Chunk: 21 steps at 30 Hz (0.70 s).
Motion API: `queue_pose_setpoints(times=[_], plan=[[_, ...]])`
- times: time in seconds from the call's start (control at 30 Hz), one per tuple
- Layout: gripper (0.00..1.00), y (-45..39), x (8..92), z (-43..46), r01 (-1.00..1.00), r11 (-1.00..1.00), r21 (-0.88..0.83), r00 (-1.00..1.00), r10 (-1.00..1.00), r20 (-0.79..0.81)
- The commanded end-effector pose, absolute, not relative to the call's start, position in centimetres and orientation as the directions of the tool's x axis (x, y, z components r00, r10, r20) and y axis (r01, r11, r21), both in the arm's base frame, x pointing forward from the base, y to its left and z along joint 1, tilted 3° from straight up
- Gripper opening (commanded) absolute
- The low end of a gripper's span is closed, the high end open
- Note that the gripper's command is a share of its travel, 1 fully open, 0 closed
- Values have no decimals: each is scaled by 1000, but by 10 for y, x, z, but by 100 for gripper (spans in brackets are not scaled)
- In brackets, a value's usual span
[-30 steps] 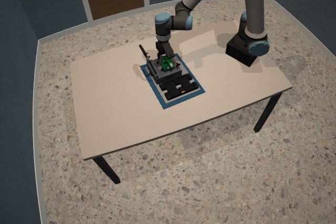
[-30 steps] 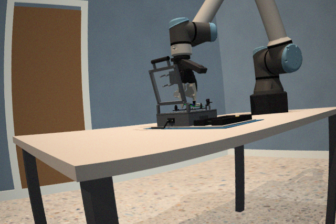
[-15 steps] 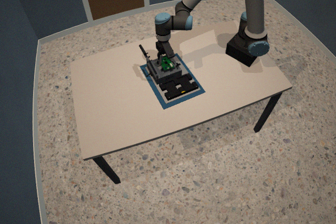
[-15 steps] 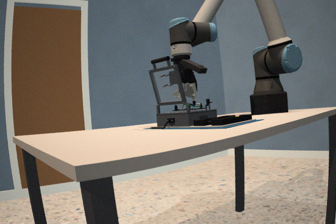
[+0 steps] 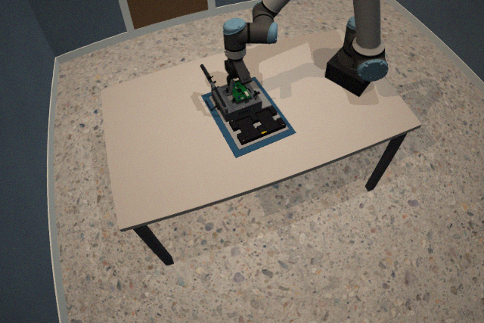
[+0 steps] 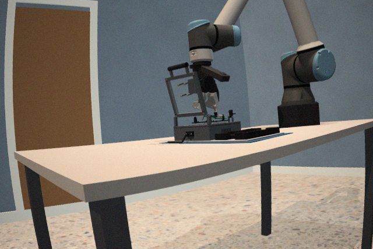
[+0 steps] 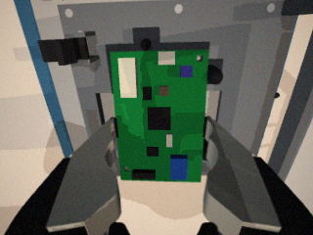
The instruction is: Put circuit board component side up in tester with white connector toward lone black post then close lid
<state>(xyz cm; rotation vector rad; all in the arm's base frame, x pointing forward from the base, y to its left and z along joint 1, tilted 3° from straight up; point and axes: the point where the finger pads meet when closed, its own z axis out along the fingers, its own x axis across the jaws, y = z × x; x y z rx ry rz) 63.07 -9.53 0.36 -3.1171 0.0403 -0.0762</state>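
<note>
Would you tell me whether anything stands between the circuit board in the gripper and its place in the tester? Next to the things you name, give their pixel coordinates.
Nothing visible blocks it: the gripper (image 7: 159, 118) holds the circuit board (image 7: 158, 117) (image 5: 240, 91) over the tester (image 5: 244, 107) (image 6: 192, 133), and the lid (image 6: 171, 97) stands raised to one side.

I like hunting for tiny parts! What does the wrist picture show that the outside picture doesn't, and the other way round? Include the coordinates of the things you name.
Only the wrist view: the circuit board's white connector (image 7: 127, 77) and big black chip (image 7: 158, 118).

Only the outside view: the raised lid's handle (image 6: 178, 66) and the brown door (image 6: 52, 89).

Both: the green circuit board (image 6: 222, 117) (image 7: 142, 115) and the pincer (image 6: 210, 116) (image 7: 159, 118).
</note>
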Motion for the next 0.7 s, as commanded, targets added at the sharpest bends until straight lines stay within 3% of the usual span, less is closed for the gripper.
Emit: queue_pose_setpoints(times=[0.0, 0.67], plan=[[39, -96, 632, 4, -26, -999, -23, 998, -28, 51], [39, -96, 630, 0, -26, -999, -23, 998, -28, 51]])
